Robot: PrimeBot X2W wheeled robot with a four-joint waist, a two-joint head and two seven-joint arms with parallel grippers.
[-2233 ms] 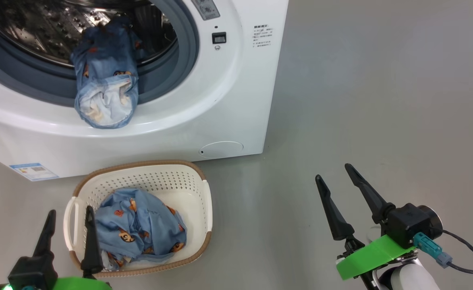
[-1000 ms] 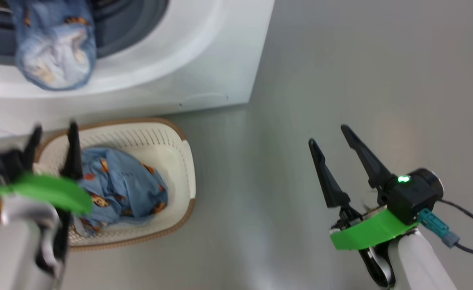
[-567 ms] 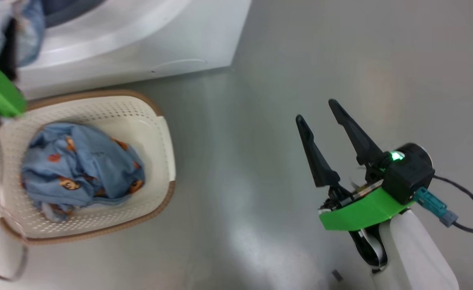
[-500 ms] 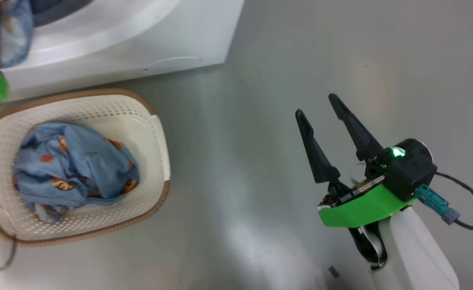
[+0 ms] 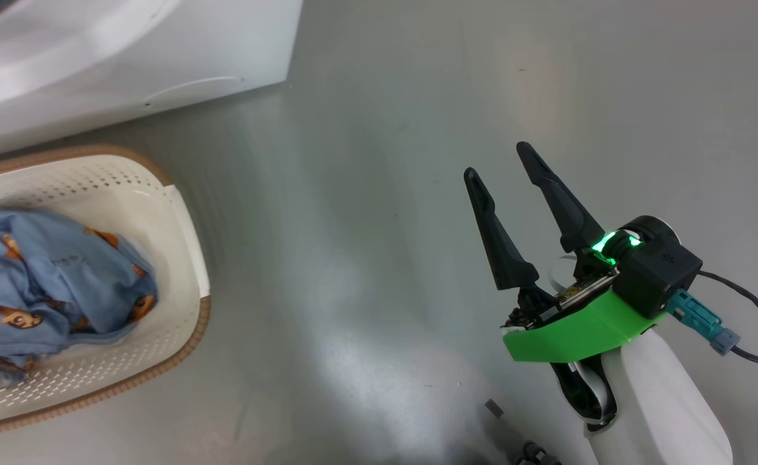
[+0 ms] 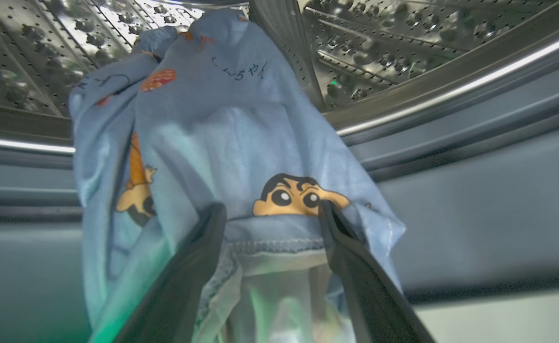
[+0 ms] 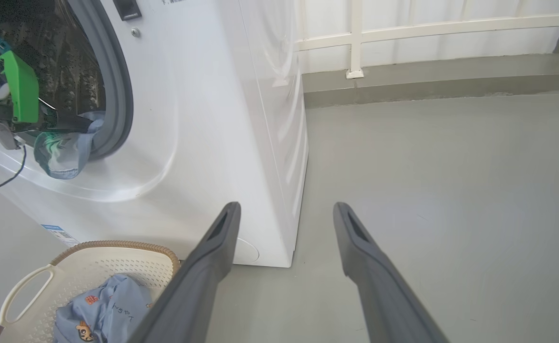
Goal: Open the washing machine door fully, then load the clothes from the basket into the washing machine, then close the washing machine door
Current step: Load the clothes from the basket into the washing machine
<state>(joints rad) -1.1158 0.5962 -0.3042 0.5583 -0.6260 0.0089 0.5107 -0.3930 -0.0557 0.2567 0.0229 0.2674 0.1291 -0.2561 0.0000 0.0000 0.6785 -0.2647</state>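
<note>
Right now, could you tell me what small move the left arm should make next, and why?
Probably close the left gripper on the garment: its open fingers straddle the hem, which hangs out over the gasket rather than lying inside the drum.

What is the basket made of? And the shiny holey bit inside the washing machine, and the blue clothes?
The basket looks like smooth cream plastic with punched holes and a brown braided rim. The drum seems to be shiny metal, probably steel: it mirrors light. The clothes look like soft fabric, maybe cotton: they fold and show stitching.
</note>
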